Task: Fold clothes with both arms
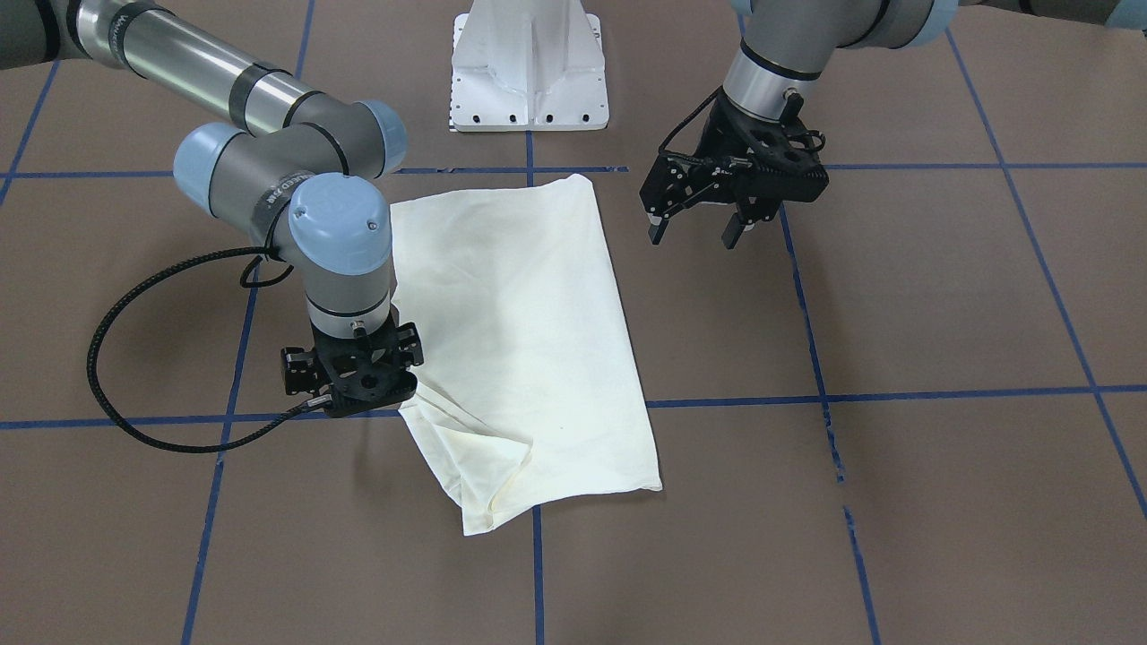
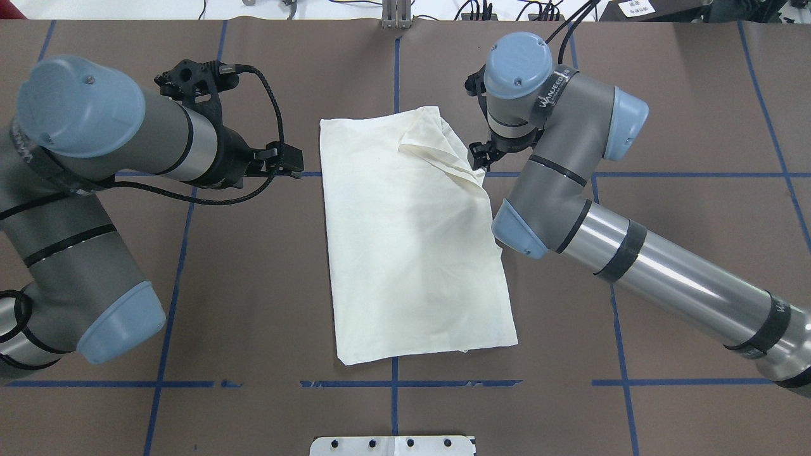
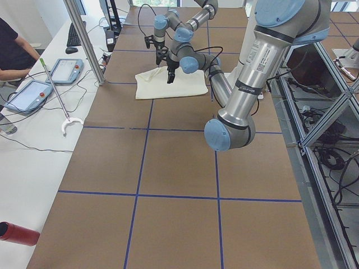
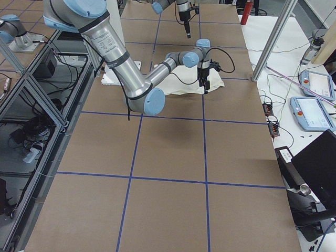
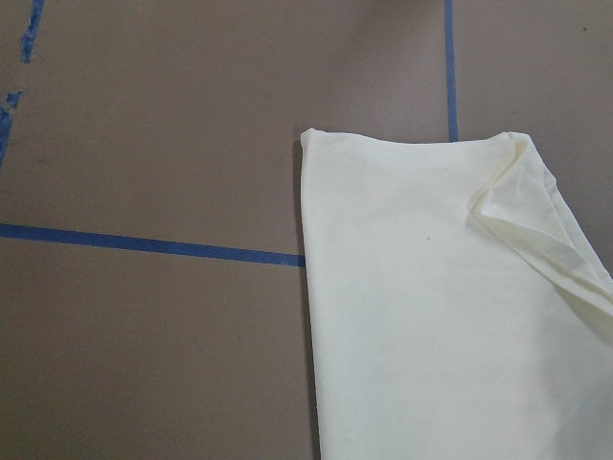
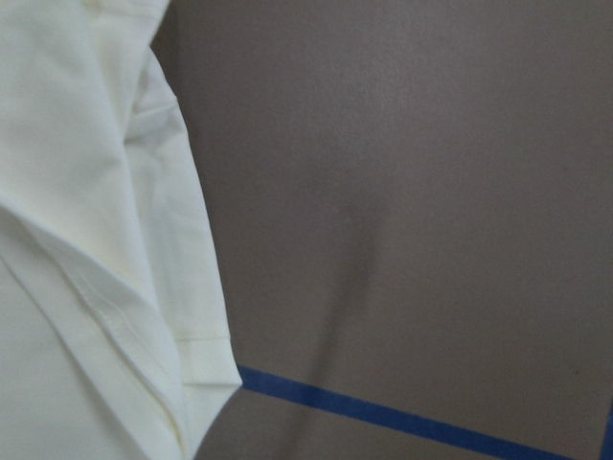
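Observation:
The cream-white shirt (image 2: 412, 240) lies folded into a long rectangle on the brown table, plain side up, its print hidden. A loose fold bunches at its far right corner (image 2: 443, 152). My right gripper (image 1: 357, 392) points straight down at that corner's edge (image 1: 448, 439). It is open. The right wrist view shows the shirt's hem (image 6: 96, 268) beside bare table. My left gripper (image 1: 695, 235) is open and empty, held above the table beside the shirt's other long edge. The left wrist view shows the shirt's far left corner (image 5: 431, 307).
The white pedestal base (image 1: 529, 72) stands at the table's robot side. Blue tape lines (image 2: 393, 383) cross the brown table. Beyond the far edge, a side table holds teach pendants (image 3: 61, 70), and a person (image 3: 14, 47) sits there.

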